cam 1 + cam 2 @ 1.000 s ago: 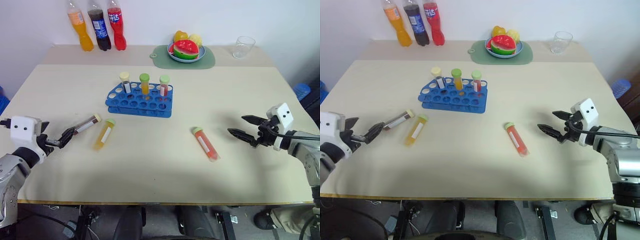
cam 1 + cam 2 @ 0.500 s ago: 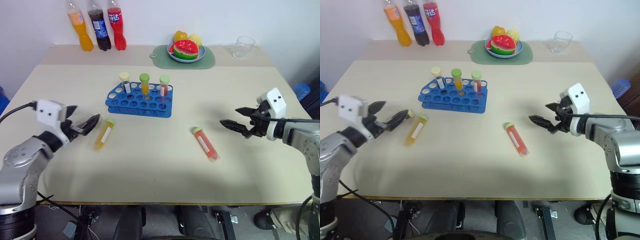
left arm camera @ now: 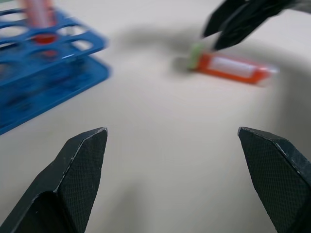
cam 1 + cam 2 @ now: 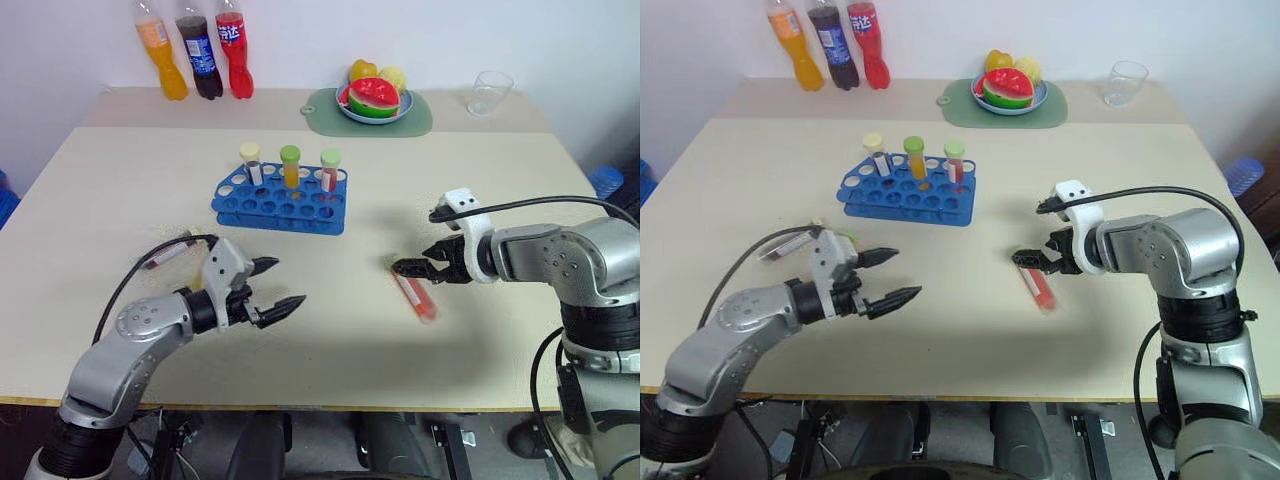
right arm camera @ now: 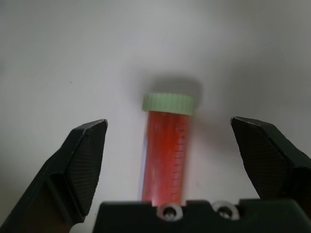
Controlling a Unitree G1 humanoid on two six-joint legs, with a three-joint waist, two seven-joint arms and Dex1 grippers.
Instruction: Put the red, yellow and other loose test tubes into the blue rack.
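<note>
a pale table [image 4: 330, 330] fills the scene; at its middle stands the blue rack [image 4: 279, 199], three capped tubes upright in its back row; along the far edge — three soda bottles [image 4: 196, 50], a bowl of fruit [image 4: 373, 101] on a green mat, a clear glass [image 4: 488, 92]; the left gripper [image 4: 278, 288] hovers low in front of the rack, fingers spread wide, nothing between them; the right gripper [image 4: 408, 268] hangs over the capped end of the red test tube [image 4: 415, 296], which lies flat on the table, its fingers wide apart on either side, not gripping; a dark tube [image 4: 170, 251] lies at the left, partly hidden behind the left arm.
</note>
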